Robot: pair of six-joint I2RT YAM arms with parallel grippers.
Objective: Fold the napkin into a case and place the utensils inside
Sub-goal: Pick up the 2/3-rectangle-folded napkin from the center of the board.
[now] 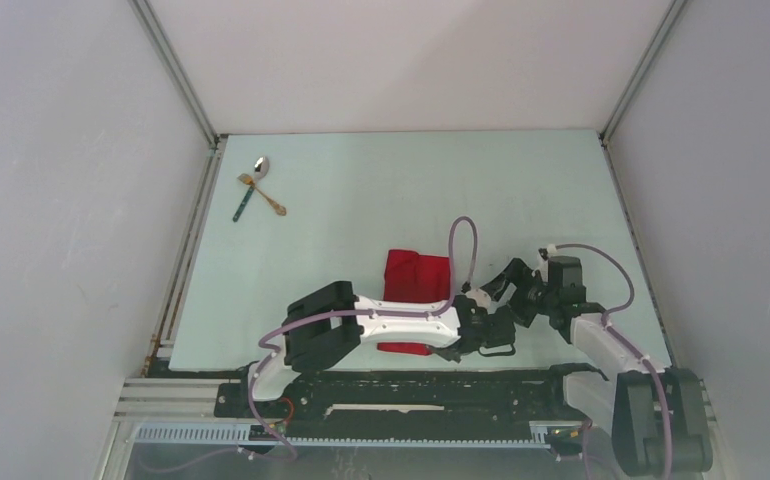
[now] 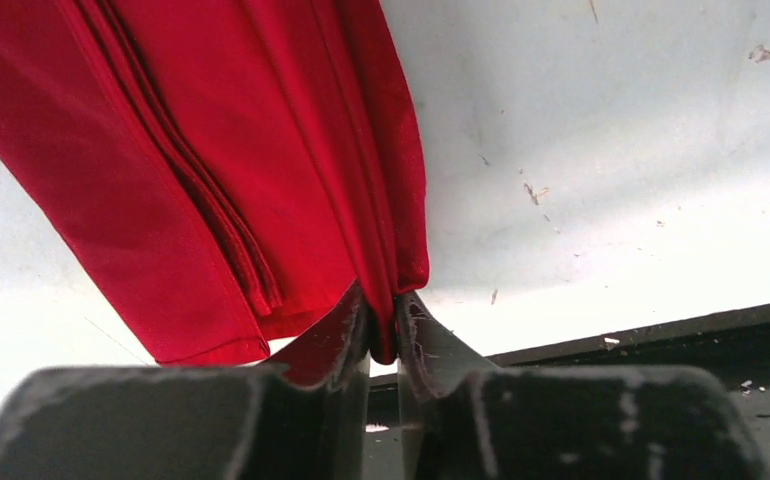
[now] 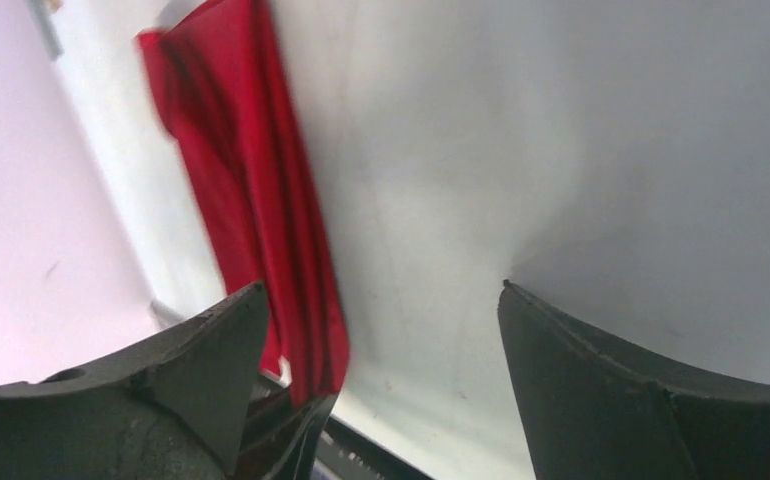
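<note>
Folded red napkin (image 1: 416, 285), near edge of bench (image 1: 361, 190): left tool (image 2: 384, 330) pinches its near hem, right tool (image 3: 381, 290) gapes empty beside it; advisable to draw the fold low and even; utensils (image 1: 258, 190) lie far left.

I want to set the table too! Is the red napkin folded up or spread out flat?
Folded. The red napkin is a broad rectangle with stacked layers along its edge; the left hand pinches one end.
</note>
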